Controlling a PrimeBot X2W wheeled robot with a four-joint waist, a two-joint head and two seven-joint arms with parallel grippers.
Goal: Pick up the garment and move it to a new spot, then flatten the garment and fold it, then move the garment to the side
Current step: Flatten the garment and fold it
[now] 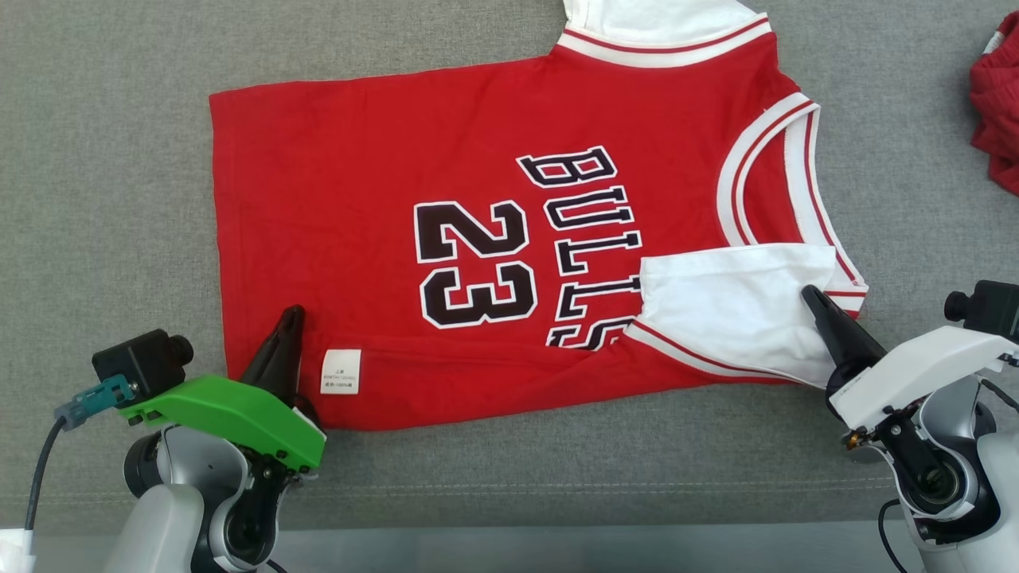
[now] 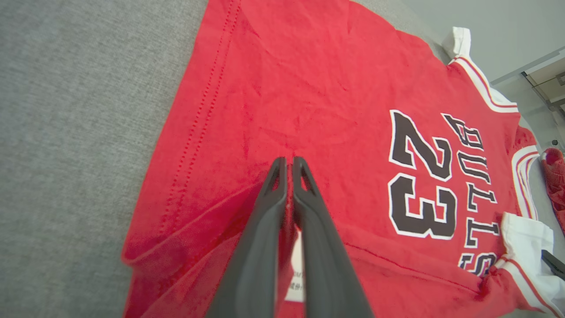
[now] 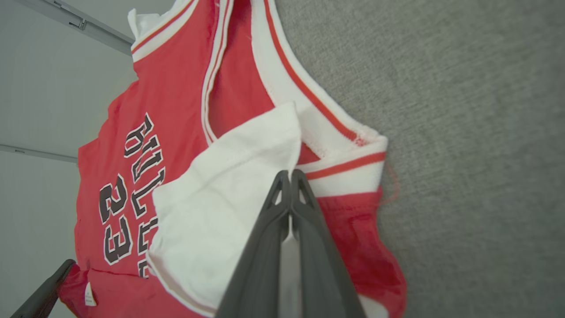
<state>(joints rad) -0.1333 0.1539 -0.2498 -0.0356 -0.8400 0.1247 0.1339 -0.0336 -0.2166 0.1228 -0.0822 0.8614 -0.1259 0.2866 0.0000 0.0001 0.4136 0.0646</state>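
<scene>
Pinching shut on the jersey (image 1: 358, 159) either side of its 23 (image 1: 475, 263), left gripper (image 1: 292, 314) and right gripper (image 1: 813, 294) hold only thin edge cloth that could slip and bunch.

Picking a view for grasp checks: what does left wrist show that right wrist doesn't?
Left wrist: left gripper shut on the jersey near its stitched hem; another red garment at the edge.
Right wrist: right gripper shut on the jersey's white sleeve; a loose red thread at the shoulder corner.
Both: the 23 print, the sleeve, the grey surface.
</scene>
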